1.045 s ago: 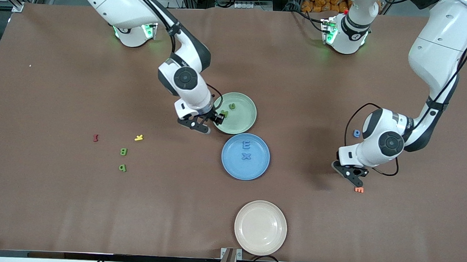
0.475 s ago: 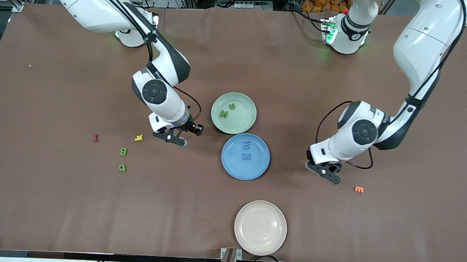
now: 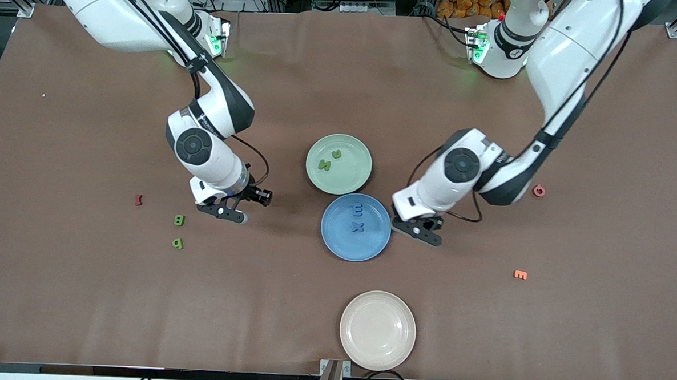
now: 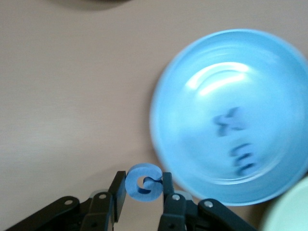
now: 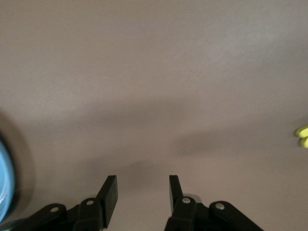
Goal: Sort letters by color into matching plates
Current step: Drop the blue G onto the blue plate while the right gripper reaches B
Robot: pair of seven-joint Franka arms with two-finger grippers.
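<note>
My left gripper hangs just off the rim of the blue plate, on the side toward the left arm's end of the table. It is shut on a blue letter G; the left wrist view shows the letter pinched between the fingers, beside the blue plate. Two blue letters lie in that plate. The green plate holds two green letters. My right gripper is open with nothing in it, over bare table near two green letters.
A cream plate sits near the front edge. Loose letters lie about: a dark red one, an orange one, a red one, and a yellow one seen only in the right wrist view.
The left gripper has carried the blue letter from near the orange letter to the blue plate's rim. The right gripper has moved from the green plate toward the loose green letters.
</note>
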